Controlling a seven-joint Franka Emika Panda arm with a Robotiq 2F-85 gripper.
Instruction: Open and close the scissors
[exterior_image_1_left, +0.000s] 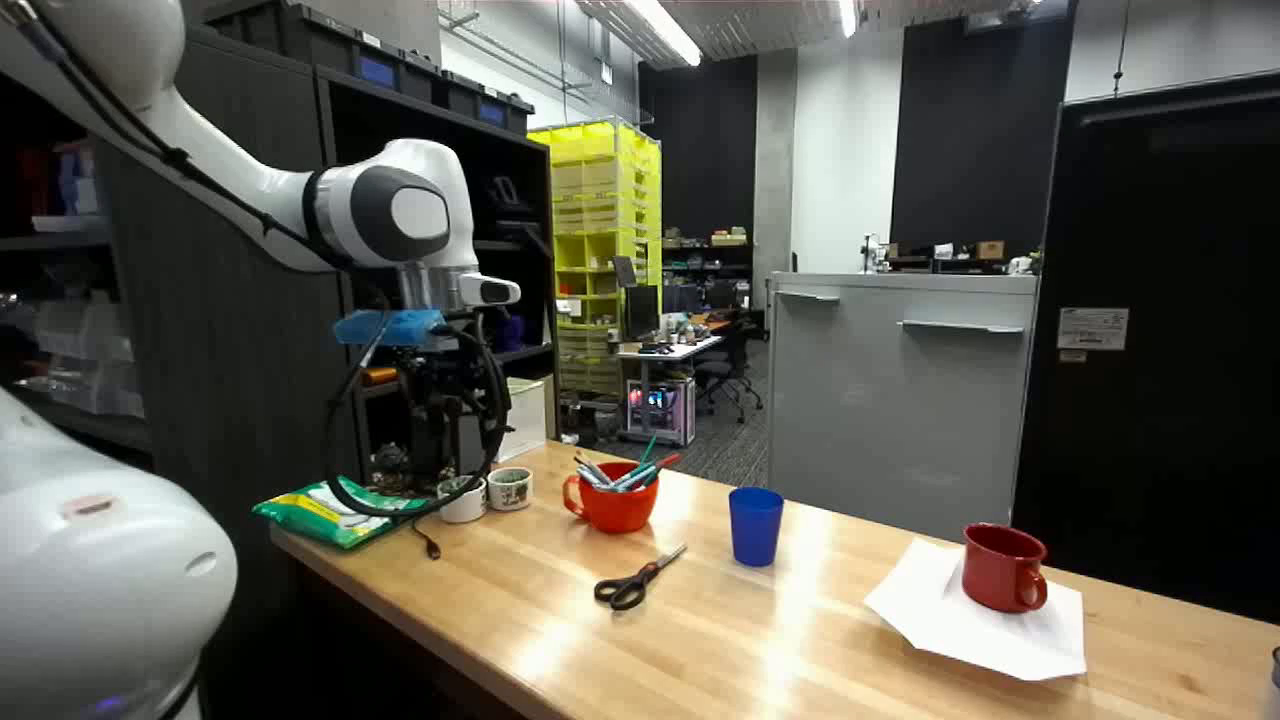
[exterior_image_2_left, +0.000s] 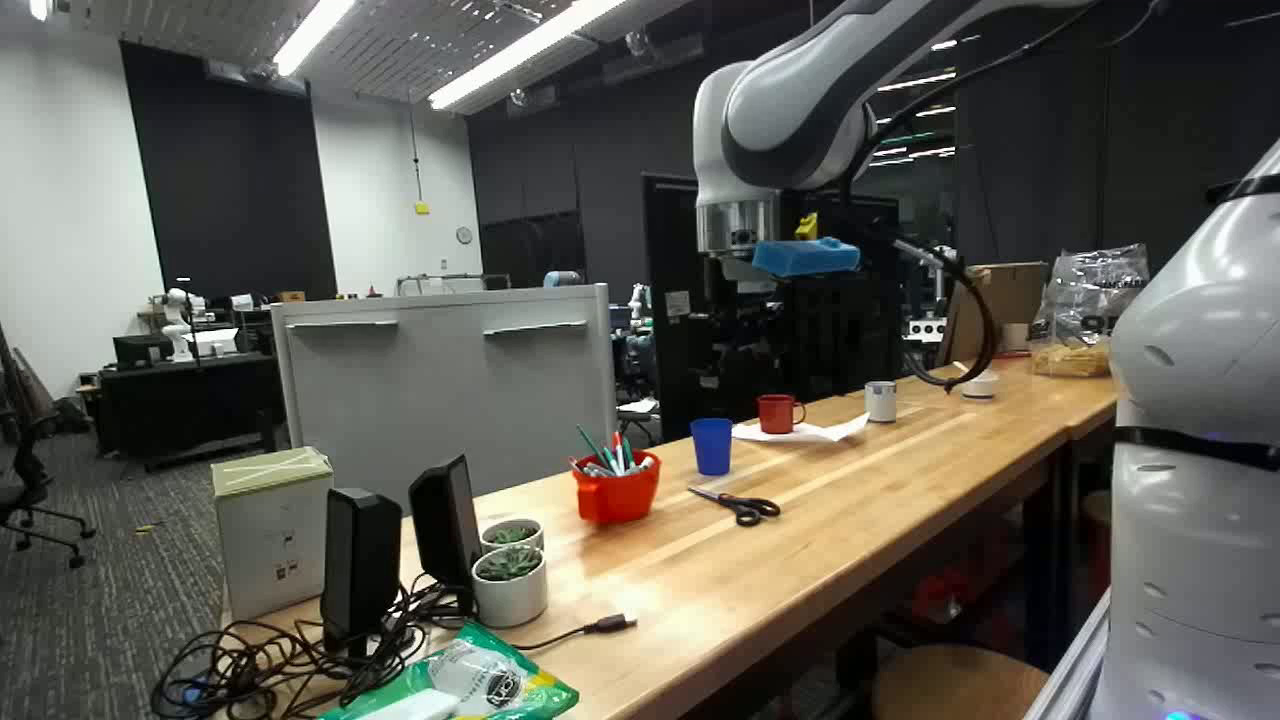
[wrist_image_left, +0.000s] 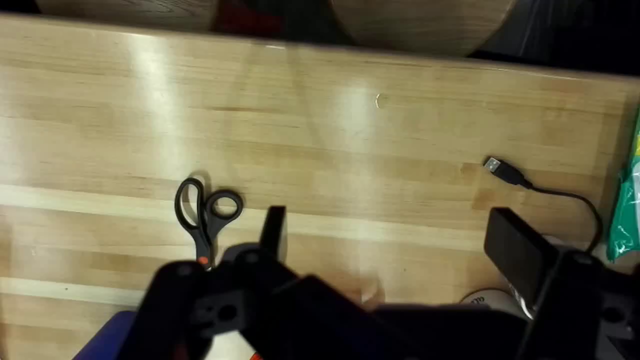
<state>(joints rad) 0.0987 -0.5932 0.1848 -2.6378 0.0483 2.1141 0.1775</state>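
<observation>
Scissors in Black and Orange, Tabletop Striped Blond

Wrist view, eight o'clock: black handles, orange pivot. In an exterior view: blue cup at five, dark red mug at four, orange-red mug at six, green-yellow-white packet at eight.

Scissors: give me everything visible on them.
The scissors have black, plastic-looking handles, one loop long, the other smaller and rounder, with an orange spot near the pivot and metal-looking blades that appear closed or nearly so. They lie flat on the wooden tabletop, tips roughly toward the gap between the blue cup and the orange mug. Only the tabletop appears to touch them; the pincer hides most of the blades in the wrist view.
</observation>
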